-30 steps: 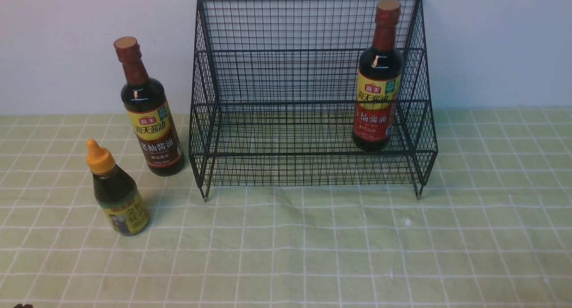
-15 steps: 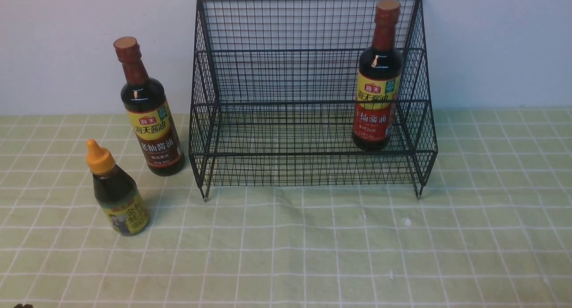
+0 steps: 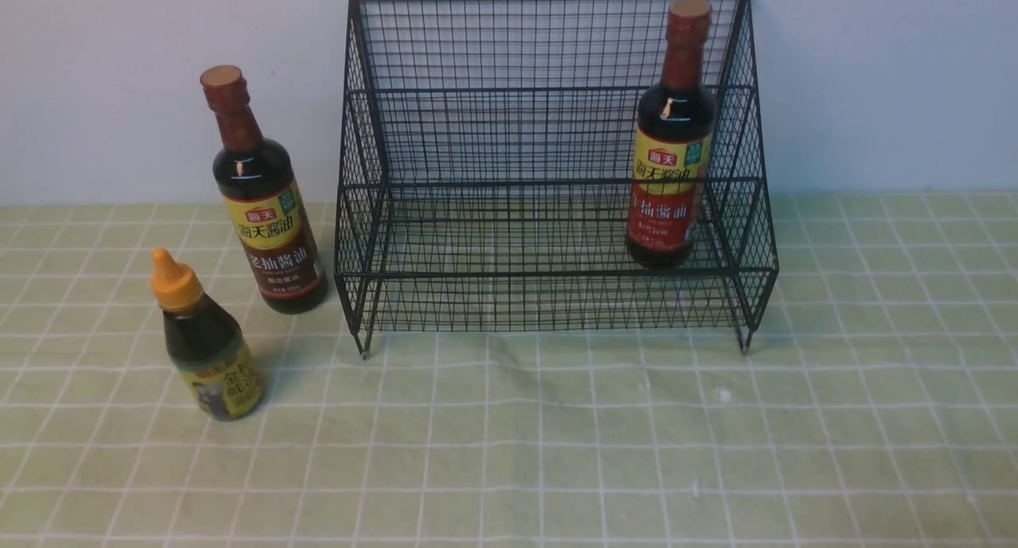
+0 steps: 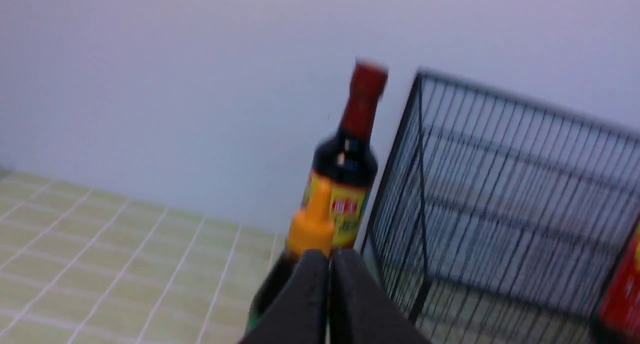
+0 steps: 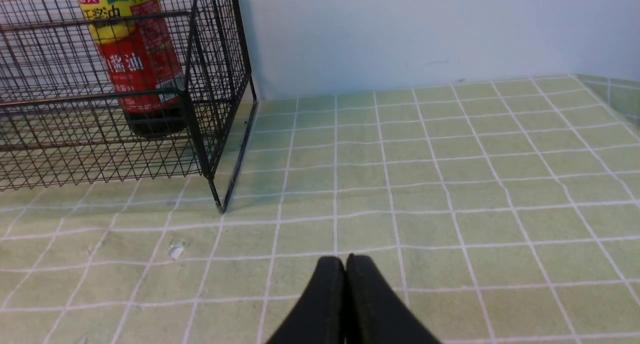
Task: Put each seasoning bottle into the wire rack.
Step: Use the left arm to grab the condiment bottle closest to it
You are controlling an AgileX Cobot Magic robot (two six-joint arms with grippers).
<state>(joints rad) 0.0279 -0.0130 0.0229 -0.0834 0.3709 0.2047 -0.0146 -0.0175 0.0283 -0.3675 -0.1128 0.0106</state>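
Note:
The black wire rack stands at the back of the table against the wall. One tall seasoning bottle with a red label stands upright inside it on the right, also seen as the red-label bottle. A second tall bottle with a brown label stands on the cloth left of the rack. The short bottle with an orange-yellow cap stands in front of it. My left gripper is shut and empty, with the short bottle's cap just beyond its tips. My right gripper is shut and empty over the cloth, right of the rack.
A green checked cloth covers the table up to the pale wall. The rack's right front foot rests on the cloth. Small white specks lie in front of the rack.
A dark bit of the left arm at the front view's bottom left corner has gone from view. The bottles and rack stay where they were.

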